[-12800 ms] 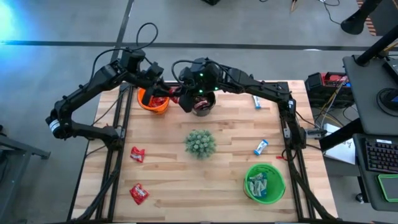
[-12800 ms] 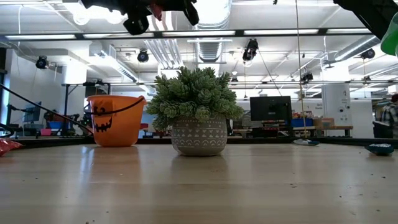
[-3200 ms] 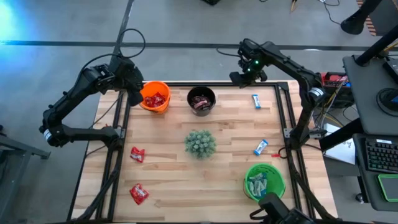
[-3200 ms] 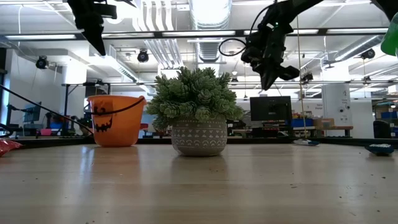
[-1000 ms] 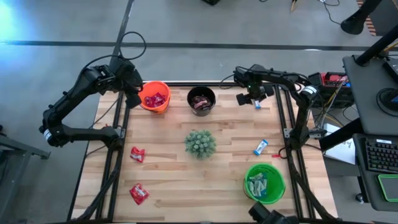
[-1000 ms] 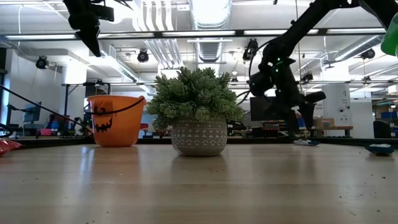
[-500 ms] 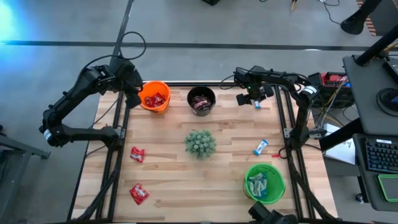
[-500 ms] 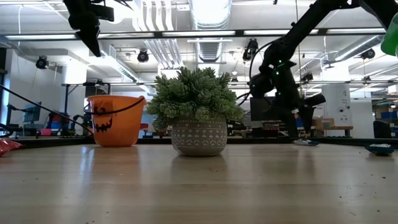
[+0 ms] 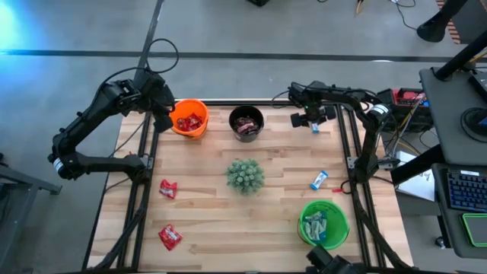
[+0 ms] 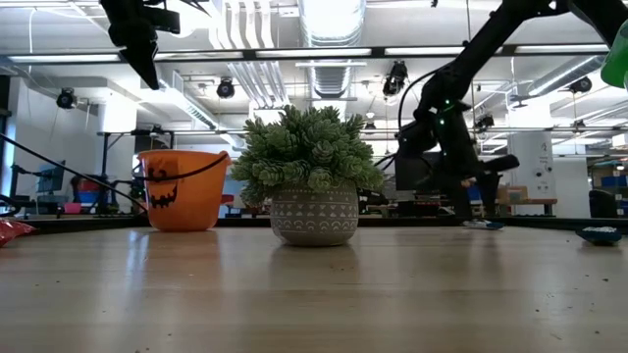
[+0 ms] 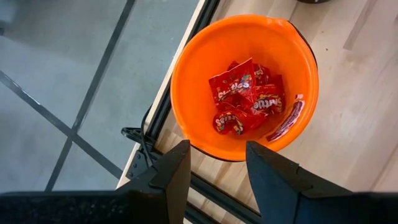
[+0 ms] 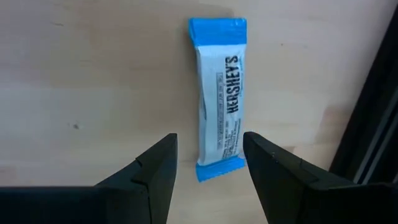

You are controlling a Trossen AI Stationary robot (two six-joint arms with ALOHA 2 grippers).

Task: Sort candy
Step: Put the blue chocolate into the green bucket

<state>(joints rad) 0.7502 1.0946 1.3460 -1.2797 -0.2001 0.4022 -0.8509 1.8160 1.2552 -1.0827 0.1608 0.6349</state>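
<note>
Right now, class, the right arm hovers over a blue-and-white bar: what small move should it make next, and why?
Probably lower the right gripper straight down and close on the blue-and-white Hershey's bar. Its jaws stand open, the bar lies flat on the table between them, untouched, not yet in the green bucket.

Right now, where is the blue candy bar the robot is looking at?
In the high view, the blue candy bar lies flat on the table's far right side, just right of the black bucket, under the open right gripper.

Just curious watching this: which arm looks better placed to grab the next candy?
The right one, probably. Its open end effector hangs directly over the blue and white candy bar, while the left end effector hovers by the orange bucket.
</note>
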